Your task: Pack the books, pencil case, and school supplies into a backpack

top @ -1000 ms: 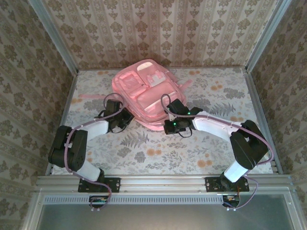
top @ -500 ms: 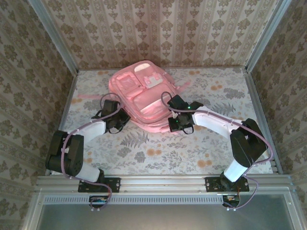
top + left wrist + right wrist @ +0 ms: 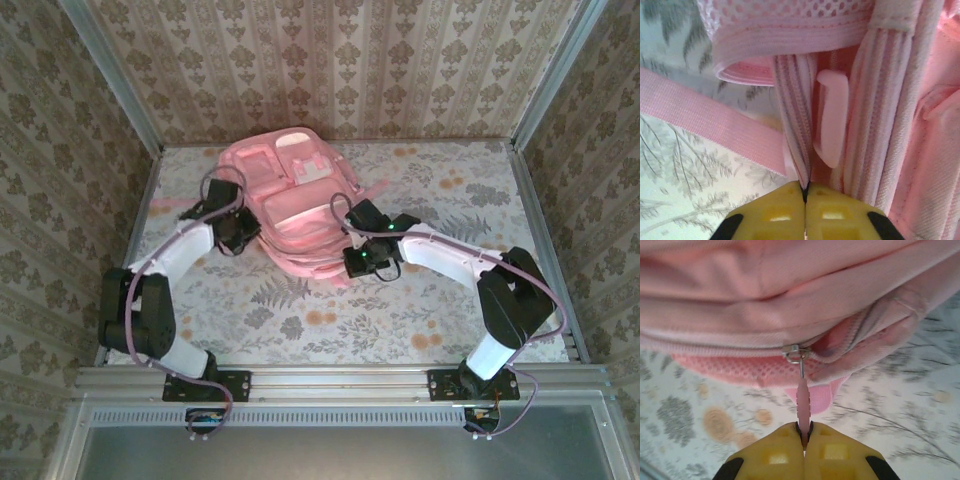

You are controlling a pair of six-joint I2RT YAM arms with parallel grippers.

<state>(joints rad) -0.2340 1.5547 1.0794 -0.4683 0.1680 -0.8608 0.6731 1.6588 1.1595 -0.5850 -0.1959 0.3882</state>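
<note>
Right, the large soft pink backpack (image 3: 290, 200) lies flat toward twelve o'clock on the floral-patterned table (image 3: 420, 310), with its front pockets facing up.

My left gripper (image 3: 805, 197) sits at the bag's eight o'clock edge. Its yellow fingertips are pressed together on a striped pink band of fabric (image 3: 792, 110) that tapers down into the pinch. A pale pink plastic tab (image 3: 832, 117) hangs just beside that band, on its three o'clock side. A flat pink webbing strap (image 3: 705, 117) trails off toward nine o'clock over the table.

My right gripper (image 3: 803, 432) works the bag's five o'clock corner, fingers clamped on the slim pink zip pull (image 3: 803, 397). The pull hangs from a small metal slider (image 3: 792, 351) on the zip line, and the zip gapes a little at the slider's three o'clock side.

I judge the backpack light and floppy, so it will slide and bunch rather than resist. Any tug on the zip needs the other hand anchoring the fabric close by. The striped band is a fair anchor but thin, and it could slip out. The pull looks narrow and rubbery, so I would hold it low and draw along the zip line, not upward.
</note>
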